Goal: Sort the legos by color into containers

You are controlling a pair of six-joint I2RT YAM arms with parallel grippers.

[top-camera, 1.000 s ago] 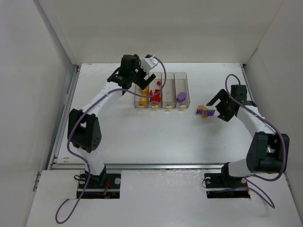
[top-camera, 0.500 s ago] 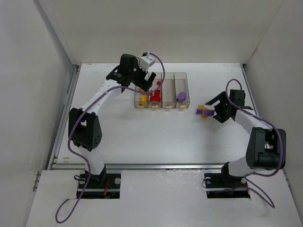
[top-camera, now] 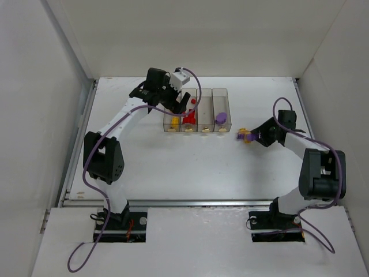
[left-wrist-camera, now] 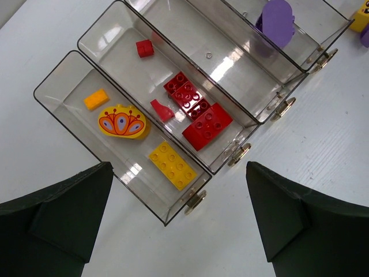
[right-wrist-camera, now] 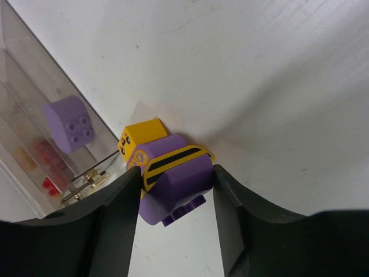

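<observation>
The containers (top-camera: 196, 109) stand in a row at the table's middle back. In the left wrist view the end bin holds yellow legos (left-wrist-camera: 172, 165), the one beside it red legos (left-wrist-camera: 199, 112), and a farther bin a purple lego (left-wrist-camera: 277, 23). My left gripper (top-camera: 182, 103) hovers open over the bins' near ends, nothing between its fingers (left-wrist-camera: 63, 213). To the right of the bins, on the table, my right gripper (right-wrist-camera: 176, 180) is shut on a purple lego with yellow and black stripes (right-wrist-camera: 179, 173), a yellow block (right-wrist-camera: 144, 135) joined to it.
The purple-and-yellow piece (top-camera: 244, 136) lies just right of the last bin's corner (right-wrist-camera: 86, 179). White walls enclose the table on three sides. The left arm reaches across the bins from the left.
My right gripper's fingers have closed in from wide open onto the purple striped lego and nudged slightly left. The left gripper has drifted a little right over the bins, staying open.
</observation>
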